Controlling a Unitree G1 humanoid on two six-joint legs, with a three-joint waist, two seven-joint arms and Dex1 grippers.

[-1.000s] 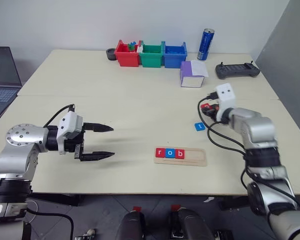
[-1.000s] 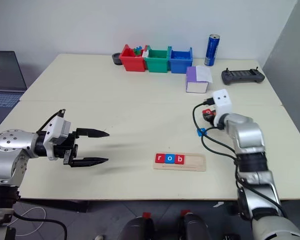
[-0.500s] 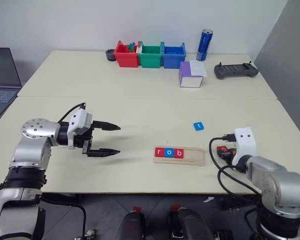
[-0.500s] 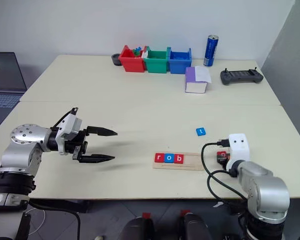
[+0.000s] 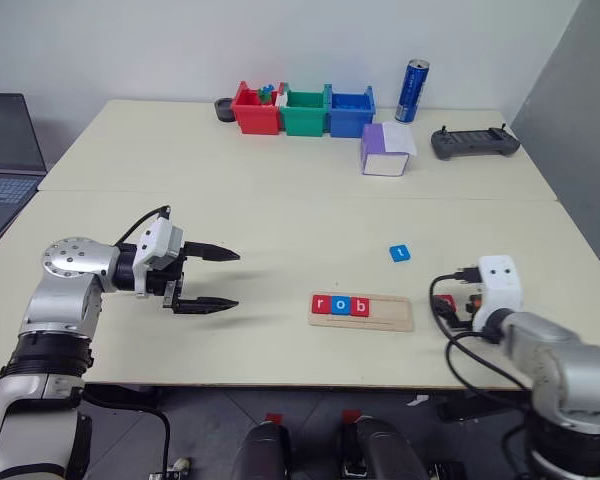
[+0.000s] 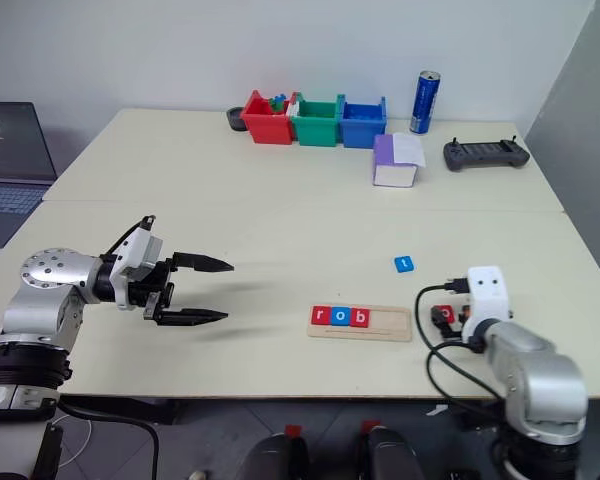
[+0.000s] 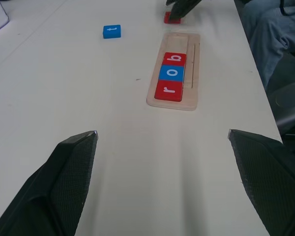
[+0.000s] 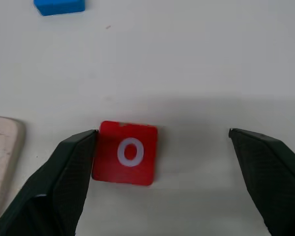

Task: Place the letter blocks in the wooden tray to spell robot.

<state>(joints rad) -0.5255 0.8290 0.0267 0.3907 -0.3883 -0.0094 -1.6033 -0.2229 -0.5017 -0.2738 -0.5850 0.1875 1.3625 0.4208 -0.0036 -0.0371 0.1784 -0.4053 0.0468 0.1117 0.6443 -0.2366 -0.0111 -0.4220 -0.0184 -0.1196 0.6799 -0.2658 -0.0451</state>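
Head view: wooden tray (image 5: 361,311) near front edge of surface (image 5: 280,215), carrying r, o, b blocks (image 5: 340,305) at its left end; blue block (image 5: 399,253) loose beyond. Left wrist view: left gripper (image 7: 162,140) fingers spread, empty. Right wrist view: right gripper (image 8: 162,135) fingers released, straddling red o block (image 8: 126,153) flat beside tray's right end.
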